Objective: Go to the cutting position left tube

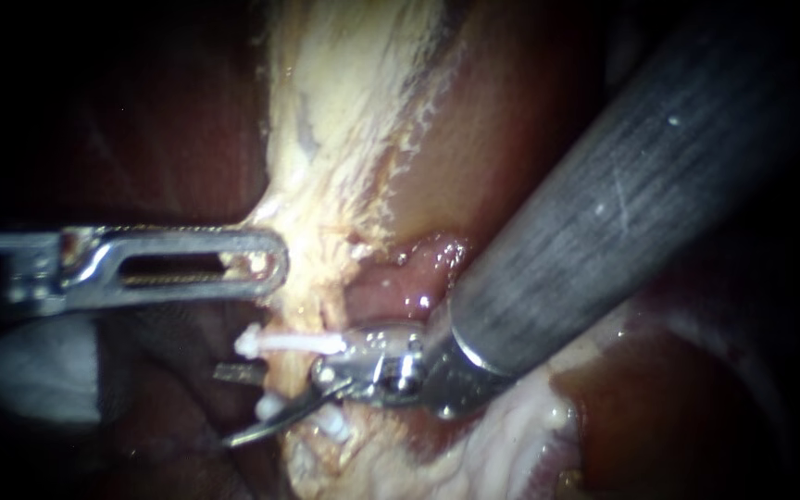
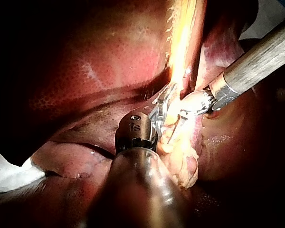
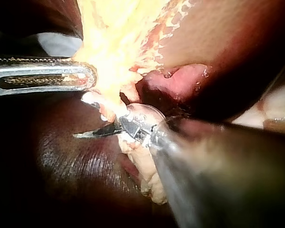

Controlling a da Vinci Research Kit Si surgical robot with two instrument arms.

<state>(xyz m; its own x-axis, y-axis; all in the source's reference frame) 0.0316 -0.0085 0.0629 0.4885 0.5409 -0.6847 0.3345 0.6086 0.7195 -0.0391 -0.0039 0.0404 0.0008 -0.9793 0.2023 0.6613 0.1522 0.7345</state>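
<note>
Nearly there, I judge: the hand of my right instrument [image 1: 233, 407] is at the tube [image 1: 296, 372], which runs inside the pale yellow strand. It stands open, with a clear gap between its two blade-like jaws, and holds nothing. One jaw shows as a dark stub just under the upper white clip [image 1: 289, 344]; the other curves out lower, beside the lower white clip [image 1: 268, 406]. Only one strand shows, so I cannot say it is the left tube. What seems left is a small settling so the jaws straddle the tube squarely between the clips; the tube looks uncut. The hand of my left instrument [image 1: 268, 264] is closed on the yellow tissue [image 1: 326, 139] and holds it out to the side.

The endoscope alone shows both clips and both jaws. From the right wrist I see only the thin pointed jaw poking past the strand, the other hidden by fat. The left wrist view adds the broad red liver [image 2: 95, 61] behind, and shows the strand strung taut
</note>
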